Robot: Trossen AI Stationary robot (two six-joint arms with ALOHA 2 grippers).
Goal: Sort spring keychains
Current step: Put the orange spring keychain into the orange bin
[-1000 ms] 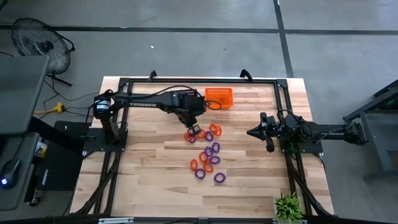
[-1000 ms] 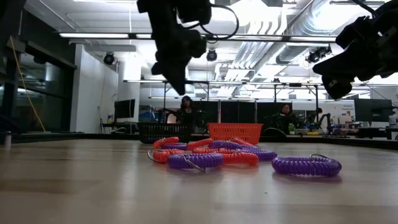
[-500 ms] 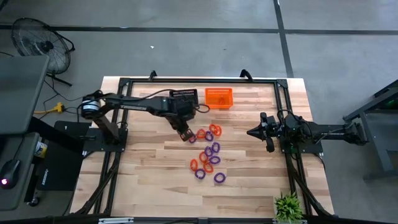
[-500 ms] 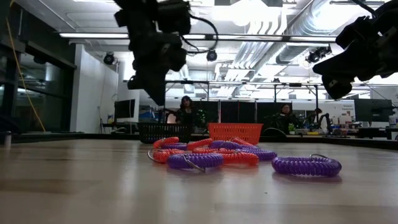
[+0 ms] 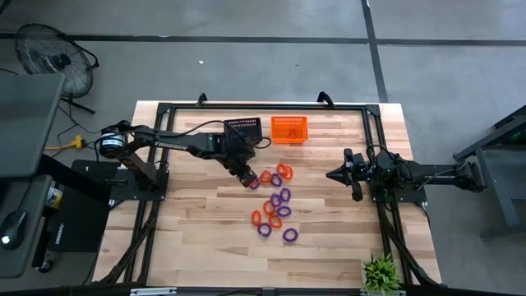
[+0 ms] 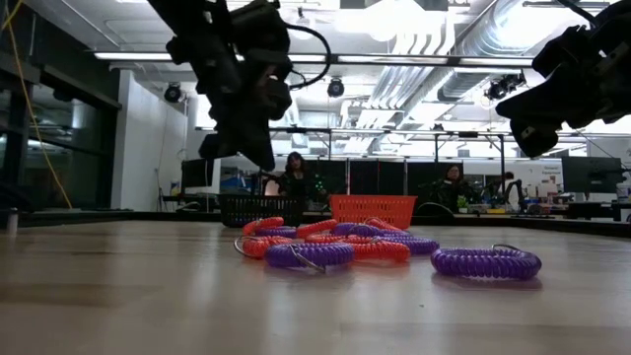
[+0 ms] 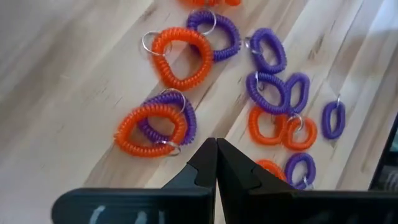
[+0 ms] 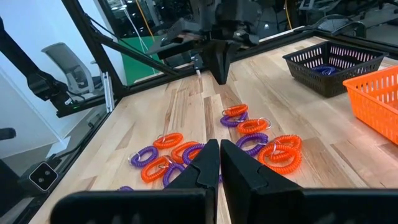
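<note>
Left gripper (image 5: 245,175) hangs above the wooden table (image 5: 189,222), just beside the far end of the spring keychains (image 5: 275,200), on the side toward the black mesh basket (image 5: 243,128); in the left wrist view its fingers (image 7: 205,163) are pressed together with nothing between them. In the low view the same gripper (image 6: 258,153) is well clear of the tabletop, pointing down. The keychains lie loose in a scattered cluster at mid-table, purple and orange mixed, running from a point near the orange mesh basket (image 5: 288,129) down toward the front of the table. Several overlap: in the left wrist view an orange coil (image 7: 148,130) lies across a purple coil (image 7: 180,116), and another orange coil (image 7: 182,56) touches a purple one beside it. From table height the cluster reads as a low heap with one purple coil (image 6: 485,262) lying apart on the right. Both baskets stand side by side at the far edge of the table; the black one holds something purple, seen in the right wrist view (image 8: 328,68). Right gripper (image 5: 339,174) waits at the right side of the table, well apart from the keychains, its fingers (image 8: 202,165) closed together and empty. People sit in the room behind the table (image 6: 296,177).
</note>
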